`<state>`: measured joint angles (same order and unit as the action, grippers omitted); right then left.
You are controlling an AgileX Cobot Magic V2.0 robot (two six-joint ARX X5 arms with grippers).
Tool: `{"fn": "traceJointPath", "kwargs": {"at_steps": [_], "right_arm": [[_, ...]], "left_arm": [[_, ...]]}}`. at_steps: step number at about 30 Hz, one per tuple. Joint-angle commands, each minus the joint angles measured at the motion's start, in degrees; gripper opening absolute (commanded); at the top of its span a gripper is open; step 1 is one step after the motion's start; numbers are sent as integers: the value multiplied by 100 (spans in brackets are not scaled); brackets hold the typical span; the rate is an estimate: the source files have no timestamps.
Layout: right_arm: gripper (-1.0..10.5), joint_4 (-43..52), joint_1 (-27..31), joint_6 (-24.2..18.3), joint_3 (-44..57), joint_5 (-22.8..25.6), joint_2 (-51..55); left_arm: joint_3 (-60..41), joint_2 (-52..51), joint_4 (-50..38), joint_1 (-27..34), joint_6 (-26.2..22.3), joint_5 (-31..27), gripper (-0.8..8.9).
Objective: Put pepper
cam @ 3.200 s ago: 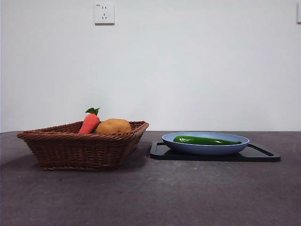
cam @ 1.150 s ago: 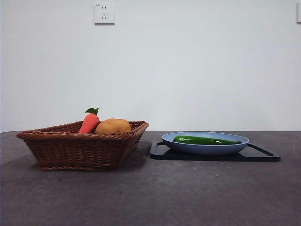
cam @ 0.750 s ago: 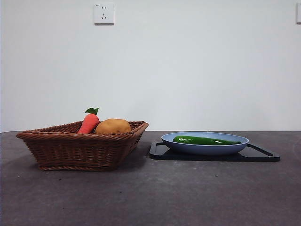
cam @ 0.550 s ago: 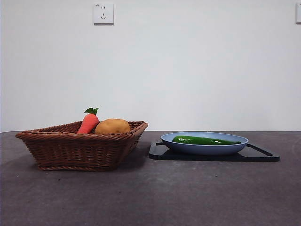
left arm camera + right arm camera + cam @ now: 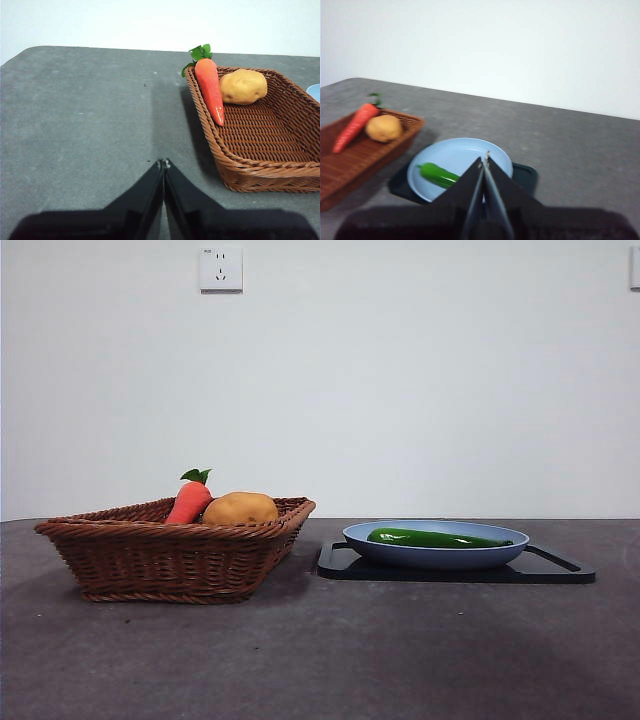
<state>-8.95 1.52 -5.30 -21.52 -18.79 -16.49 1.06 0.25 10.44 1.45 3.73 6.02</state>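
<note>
Front view: bare dark grey table (image 5: 320,660) nearest. Behind it, on the left, a brown wicker basket (image 5: 170,558); on the right, a black tray (image 5: 560,568) with a pale blue plate (image 5: 436,556) on it. The pepper (image 5: 436,538) lies flat along the plate, glossy dark green, with its tapered end toward the right. In the basket, the orange carrot (image 5: 190,502) leans tilted with its green leaves up, just beside the tan potato (image 5: 241,508); whether they touch cannot be told. White wall behind, with a socket (image 5: 221,268) high up. No arm shows here.

Left wrist view: left gripper (image 5: 163,163) has its jaws pressed together, holding nothing, over bare table beside the basket.

Right wrist view, blurred: right gripper (image 5: 484,159) also has its jaws closed together and empty, in the air well short of the plate, with the pepper some way beyond its tips and partly hidden by them.
</note>
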Motion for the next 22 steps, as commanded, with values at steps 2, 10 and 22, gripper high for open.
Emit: {"fn": "traceJointPath", "kwargs": {"at_steps": [2, 10, 22], "right_arm": [[11, 101, 9, 337, 562, 553, 476], [11, 105, 7, 726, 1434, 1064, 1252], [11, -22, 9, 997, 2105, 1178, 1655]], "left_arm": [[-39, -17, 28, 17, 61, 7, 8], [-39, -17, 31, 17, 61, 7, 8], [-39, -17, 31, 17, 61, 4, 8]]}}
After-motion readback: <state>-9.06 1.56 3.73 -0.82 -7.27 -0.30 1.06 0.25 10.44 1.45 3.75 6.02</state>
